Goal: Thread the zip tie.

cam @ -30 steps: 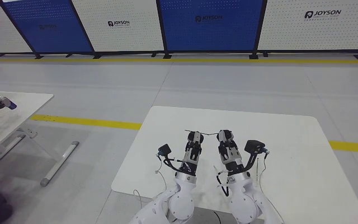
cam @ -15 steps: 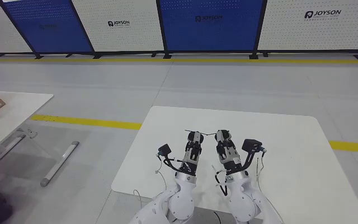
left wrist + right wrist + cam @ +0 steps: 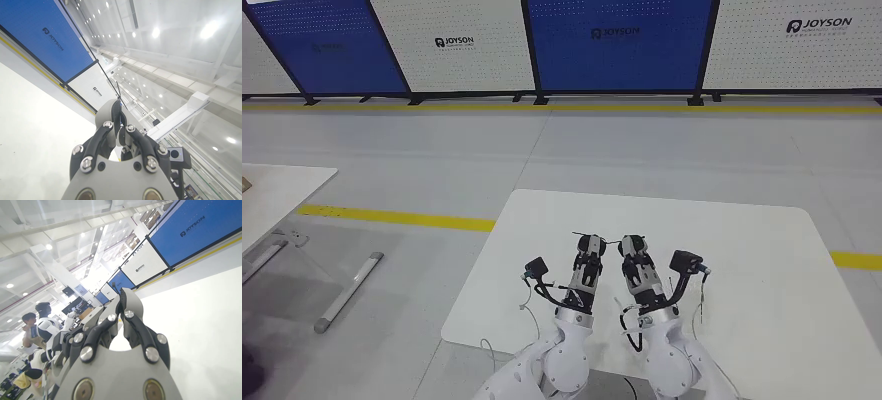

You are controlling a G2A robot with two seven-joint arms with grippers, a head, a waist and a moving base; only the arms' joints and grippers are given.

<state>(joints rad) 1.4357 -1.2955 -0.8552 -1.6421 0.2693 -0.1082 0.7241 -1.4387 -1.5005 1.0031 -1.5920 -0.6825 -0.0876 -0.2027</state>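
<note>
A thin black zip tie is stretched between my two grippers above the white table. My left gripper is shut on the zip tie; its strap runs long and straight out of the fingertips. My right gripper stands close beside the left one and is shut on the other end. The tie's small black head sticks out just past its fingertips. Both grippers point away from the robot, lifted off the table.
The white table has bare surface to the right and beyond the grippers. Another white table stands far left across a yellow floor line. Blue and white fence panels close off the back.
My right gripper has shifted left, closer to the left gripper. The left gripper has stayed where it was with the zip tie.
</note>
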